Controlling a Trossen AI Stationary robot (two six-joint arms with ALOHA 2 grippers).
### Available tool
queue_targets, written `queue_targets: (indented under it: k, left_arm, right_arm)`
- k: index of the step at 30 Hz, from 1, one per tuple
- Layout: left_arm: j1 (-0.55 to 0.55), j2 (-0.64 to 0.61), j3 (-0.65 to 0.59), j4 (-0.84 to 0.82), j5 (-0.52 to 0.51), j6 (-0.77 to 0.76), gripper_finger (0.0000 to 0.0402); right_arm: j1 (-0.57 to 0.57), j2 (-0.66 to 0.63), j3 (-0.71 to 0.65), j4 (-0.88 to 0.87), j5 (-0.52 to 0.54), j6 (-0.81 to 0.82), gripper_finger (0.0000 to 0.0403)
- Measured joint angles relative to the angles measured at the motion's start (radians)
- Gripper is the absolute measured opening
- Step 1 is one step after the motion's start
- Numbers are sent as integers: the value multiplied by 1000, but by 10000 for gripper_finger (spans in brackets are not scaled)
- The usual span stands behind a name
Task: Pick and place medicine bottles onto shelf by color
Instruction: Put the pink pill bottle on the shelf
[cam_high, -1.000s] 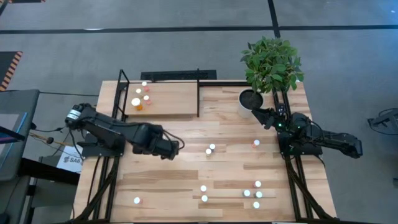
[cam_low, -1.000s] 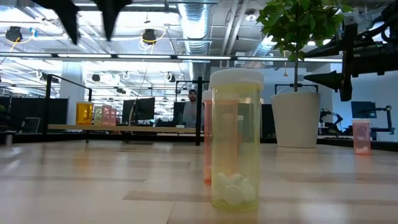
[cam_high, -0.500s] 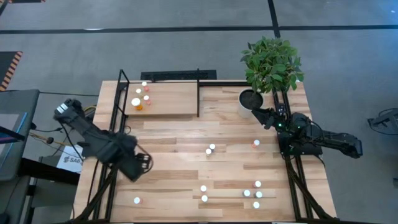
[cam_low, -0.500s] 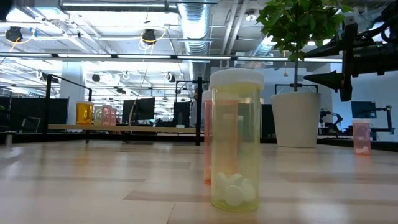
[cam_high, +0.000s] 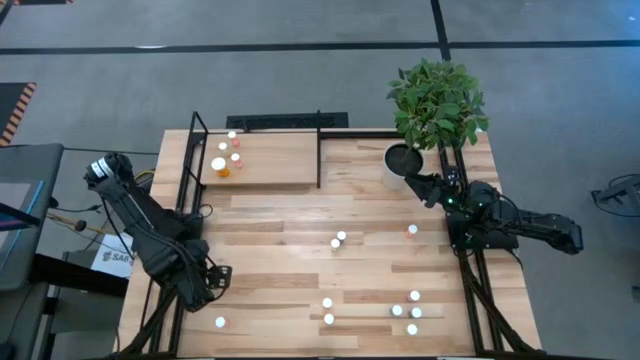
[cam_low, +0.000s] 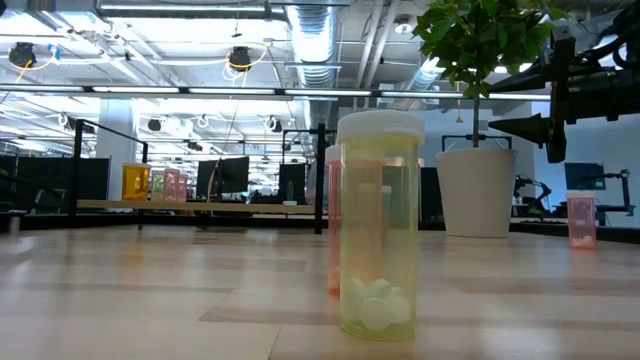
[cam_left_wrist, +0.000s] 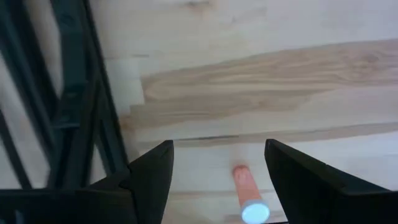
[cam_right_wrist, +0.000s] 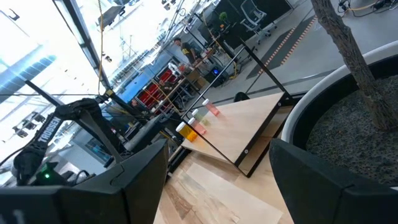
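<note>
open-plan office (cam_low: 200, 150) with ceiling ducts (cam_low: 310, 40), strip lights, grey floor (cam_high: 300, 80)

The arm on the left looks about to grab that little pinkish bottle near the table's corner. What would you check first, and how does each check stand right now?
1. Left gripper open, nothing in it: ok.
2. Pink bottle lined up between the fingers: ok in the left wrist view.
3. Bottle upright, white cap on: ok.
4. Gripper low enough to close on the bottle: not yet; in the high view it sits short of the bottle.
5. Free space on the shelf beside the bottles already there: ok.
6. Right gripper out of the way, by the plant pot: ok.
</note>
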Motion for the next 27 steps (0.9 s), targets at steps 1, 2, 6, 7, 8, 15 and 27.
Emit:
queue_targets:
  k: [1, 2, 6, 7, 8, 15, 27]
  left_arm:
    - [0, 2, -6, 20, 3, 0, 244]
    - [0, 2, -9, 34, 6, 1, 248]
    - [-1, 20, -10, 83, 21, 36, 270]
    - [-1, 27, -10, 95, 27, 44, 277]
    - [-1, 35, -10, 107, 37, 55, 283]
    - [0, 121, -10, 230, 101, 68, 326]
    - [-9, 269, -10, 476, 222, -69, 353]
  right_arm:
    - [0, 0, 0, 0, 0, 0, 302]
    - [0, 0, 0, 0, 0, 0, 302]
    - [0, 0, 0, 0, 0, 0, 302]
    - [0, 0, 0, 0, 0, 0, 302]
    - [0, 0, 0, 0, 0, 0, 302]
    - [0, 0, 0, 0, 0, 0, 302]
    - [0, 0, 0, 0, 0, 0, 302]
